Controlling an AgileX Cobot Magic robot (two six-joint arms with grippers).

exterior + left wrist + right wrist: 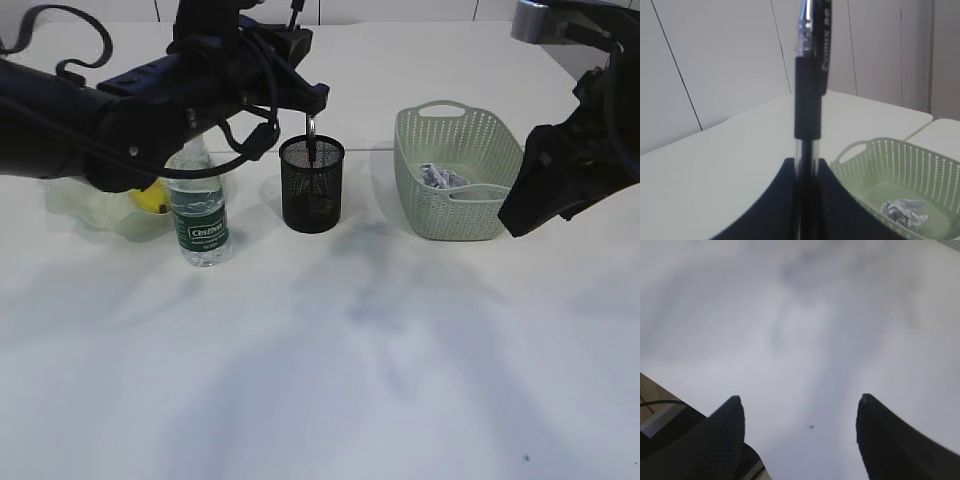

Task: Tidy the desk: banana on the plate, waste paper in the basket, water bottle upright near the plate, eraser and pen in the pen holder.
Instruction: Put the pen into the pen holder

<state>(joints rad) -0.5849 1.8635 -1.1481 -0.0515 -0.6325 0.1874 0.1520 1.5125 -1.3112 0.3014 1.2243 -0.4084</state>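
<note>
While left fingers [807, 200] pinch one pen [809, 95] over one pen holder [312, 184], right fingers [800, 440] gape.

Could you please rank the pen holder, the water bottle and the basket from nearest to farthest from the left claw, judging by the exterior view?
1. The pen holder: directly under the left claw, which holds the pen over it.
2. The water bottle: upright, to the claw's left and nearer the camera.
3. The basket: farthest, on the right, with the waste paper inside.
</note>
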